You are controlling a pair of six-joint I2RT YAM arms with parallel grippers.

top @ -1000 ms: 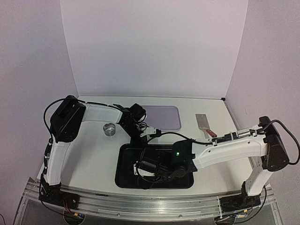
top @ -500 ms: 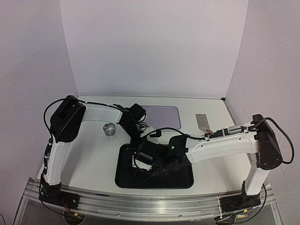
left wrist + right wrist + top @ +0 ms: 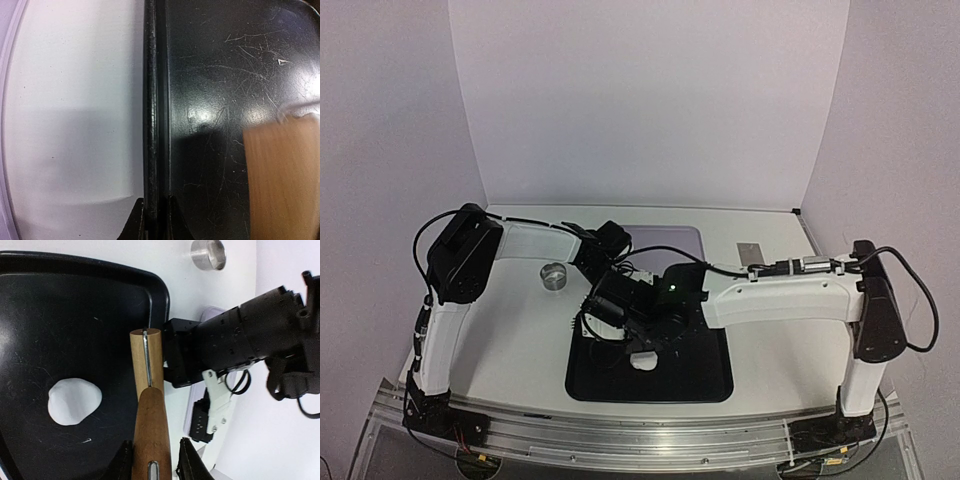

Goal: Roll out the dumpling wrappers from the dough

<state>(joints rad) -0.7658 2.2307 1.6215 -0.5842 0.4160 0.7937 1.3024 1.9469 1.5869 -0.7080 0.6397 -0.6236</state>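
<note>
White dough lump (image 3: 75,401) unrolled in black tray (image 3: 60,315), rim pinched by left tool (image 3: 155,217). Right tool (image 3: 155,460) grips wooden rolling pin (image 3: 148,390); next, probably lower it onto lump.

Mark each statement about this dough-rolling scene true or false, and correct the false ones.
1. The dough lies in the tray. True.
2. The right claw holds the pin. True.
3. The pin presses on the dough. False: it is beside the dough, apart from it.
4. The ring sits inside the tray. False: the ring stands on the table, outside the tray.
5. The left claw grips the tray's rim. True.
</note>
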